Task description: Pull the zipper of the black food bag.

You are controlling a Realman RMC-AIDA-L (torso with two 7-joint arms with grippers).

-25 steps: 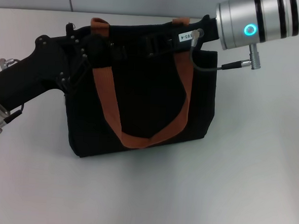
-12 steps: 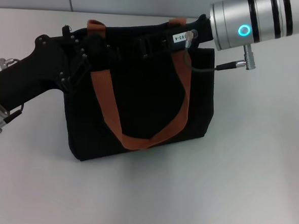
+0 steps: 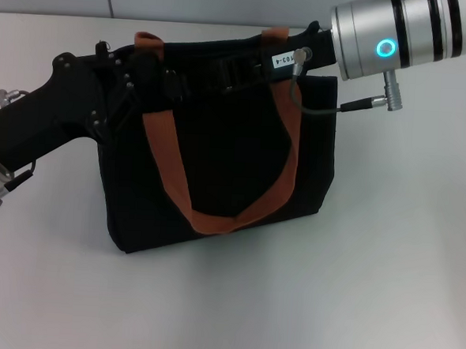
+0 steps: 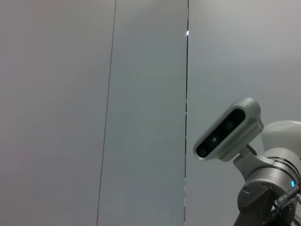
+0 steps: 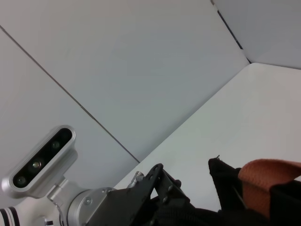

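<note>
Reaching from the left of the frame, the left gripper (image 3: 148, 78) meets the black food bag's (image 3: 218, 166) top-left corner. The right gripper (image 3: 231, 68) lies along its top edge. Both are closed on the bag.

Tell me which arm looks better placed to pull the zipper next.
Probably the right. The right gripper sits along the top edge of the black food bag, left of the middle, while the left gripper is at the bag's left end, seemingly bracing it. The zipper tab itself is hidden.

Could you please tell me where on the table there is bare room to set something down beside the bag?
Bare table runs in front of the black food bag and to its right, below the right arm. It is crowded along the bag's top edge, where the left claw and right claw meet.
</note>
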